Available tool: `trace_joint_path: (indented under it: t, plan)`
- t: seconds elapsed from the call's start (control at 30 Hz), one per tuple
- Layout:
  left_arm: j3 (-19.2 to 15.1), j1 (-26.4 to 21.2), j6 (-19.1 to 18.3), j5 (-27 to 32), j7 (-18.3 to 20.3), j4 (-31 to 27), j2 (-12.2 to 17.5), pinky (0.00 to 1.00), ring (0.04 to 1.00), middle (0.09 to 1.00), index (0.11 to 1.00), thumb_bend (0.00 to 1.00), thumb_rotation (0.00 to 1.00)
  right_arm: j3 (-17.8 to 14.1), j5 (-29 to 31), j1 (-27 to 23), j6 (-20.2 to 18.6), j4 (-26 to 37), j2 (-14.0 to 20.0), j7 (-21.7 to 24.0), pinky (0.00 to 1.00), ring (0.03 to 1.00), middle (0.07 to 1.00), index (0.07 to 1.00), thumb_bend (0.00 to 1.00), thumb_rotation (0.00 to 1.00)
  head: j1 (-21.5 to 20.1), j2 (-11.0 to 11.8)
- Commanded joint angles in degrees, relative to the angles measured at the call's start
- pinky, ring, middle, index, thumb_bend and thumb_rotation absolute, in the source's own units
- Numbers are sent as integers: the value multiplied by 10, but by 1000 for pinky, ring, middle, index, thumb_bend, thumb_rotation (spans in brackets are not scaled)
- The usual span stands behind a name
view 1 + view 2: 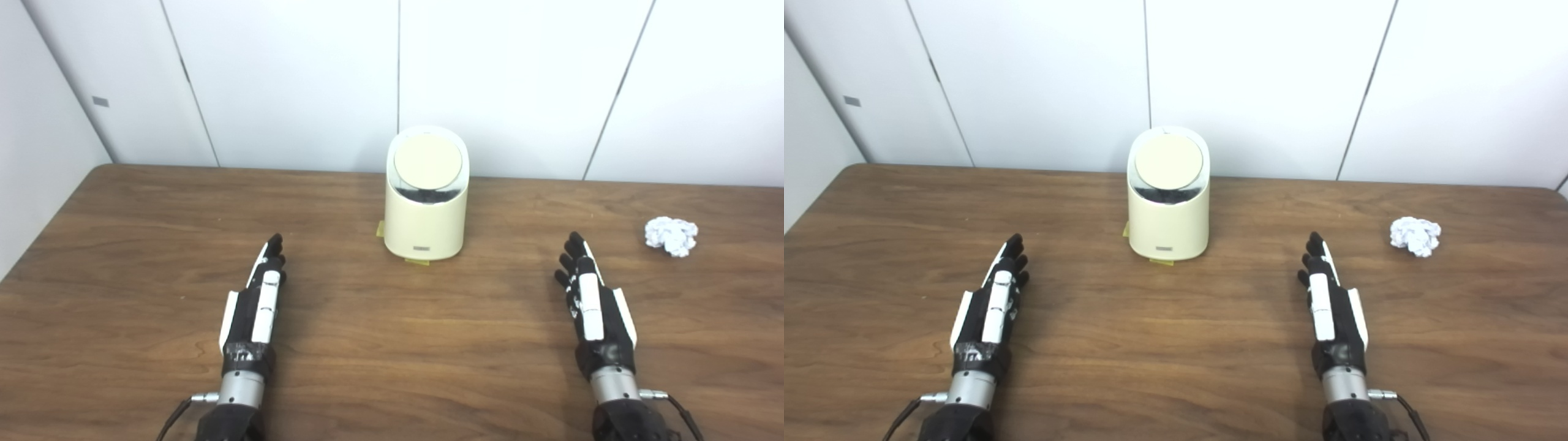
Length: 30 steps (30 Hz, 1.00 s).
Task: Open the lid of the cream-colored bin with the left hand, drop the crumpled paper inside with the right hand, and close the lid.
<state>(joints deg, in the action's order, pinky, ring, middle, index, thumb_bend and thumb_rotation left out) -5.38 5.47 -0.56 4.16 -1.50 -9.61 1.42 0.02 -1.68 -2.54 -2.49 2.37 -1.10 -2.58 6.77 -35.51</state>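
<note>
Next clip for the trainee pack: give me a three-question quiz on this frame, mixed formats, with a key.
1. True or false: the lid of the cream-colored bin is wide open.
2. Multiple choice: the crumpled paper lies (A) inside the bin, (B) on the table beyond and outside the right hand, (C) in the left hand.
3. Fill in: both hands rest with fingers stretched out, holding ____.

Key
1. False: the round lid sits tilted on top, with only a dark gap under its front edge.
2. B
3. nothing
</note>
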Motion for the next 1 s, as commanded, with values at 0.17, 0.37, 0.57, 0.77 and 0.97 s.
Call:
trace_joint_path:
  t: [0.17, 0.37, 0.57, 0.77, 0.97]
  plan:
    - [-8, 14, -11, -3, -5, -9, -1, 1000, 1000, 998, 1000, 448, 905, 2, 15, -21, -4, -18, -19, 3, 1000, 978, 991, 974, 578, 1000, -11, -1]
    - [3, 6, -11, -17, -14, 0, -12, 1000, 1000, 996, 1000, 467, 889, -15, 41, -34, -7, -28, -13, 9, 1000, 979, 986, 969, 566, 1000, -11, -4]
    - [-2, 0, -20, -3, -13, -9, -8, 1000, 1000, 1000, 1000, 471, 894, -20, 49, -43, -8, -28, -8, 13, 1000, 980, 990, 979, 553, 1000, -24, -13]
    - [-12, -21, -20, 23, -7, -8, -4, 1000, 1000, 1000, 1000, 455, 899, -10, 15, -50, -9, -20, 2, 5, 984, 959, 982, 975, 568, 1000, -44, -16]
    - [-8, -29, -26, 23, -4, -17, 0, 1000, 1000, 1000, 1000, 449, 860, -11, 12, -46, -16, -3, 6, 6, 979, 961, 978, 967, 580, 1000, -46, -18]
